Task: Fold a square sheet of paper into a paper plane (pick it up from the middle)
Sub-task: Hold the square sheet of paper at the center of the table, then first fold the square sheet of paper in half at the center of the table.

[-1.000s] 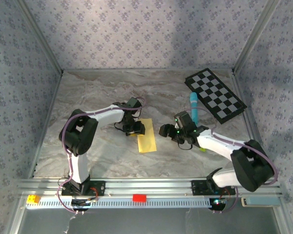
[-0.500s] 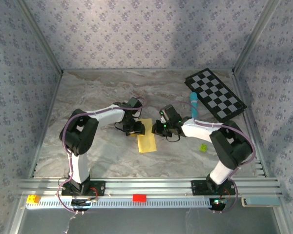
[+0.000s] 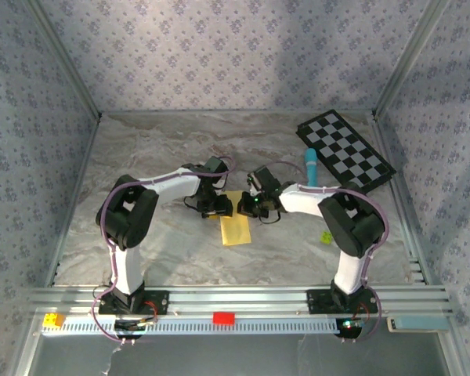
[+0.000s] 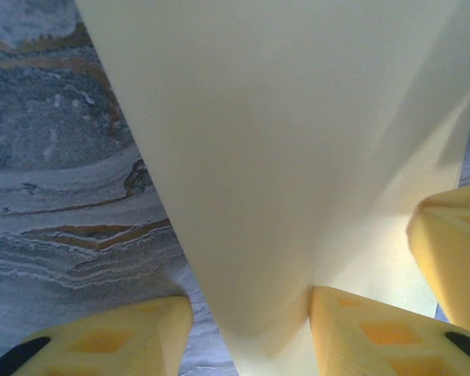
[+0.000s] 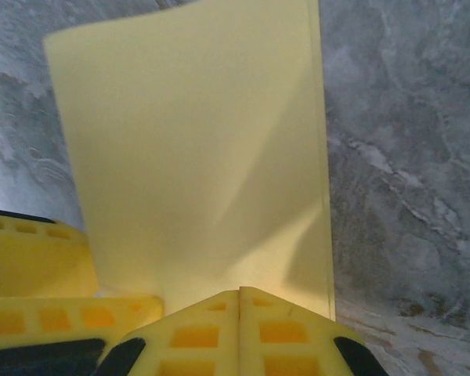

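The square sheet of paper lies folded into a yellow oblong on the marble table, just in front of both grippers. My left gripper stands at its far left corner. In the left wrist view a raised fold of the paper runs down between the parted fingers of the left gripper, touching the right one, with a strip of table showing beside the left one. My right gripper is at the far right corner. Its closed tips are close to the right edge of the paper.
A black-and-white checkered board lies at the back right with a light-blue marker beside it. A tiny yellow-green ball sits right of the paper. The left gripper's yellow fingers are close beside the right gripper.
The right arm has swung left from beside the ball to the paper's right side, and its jaws have closed. The left arm and the paper have stayed put.
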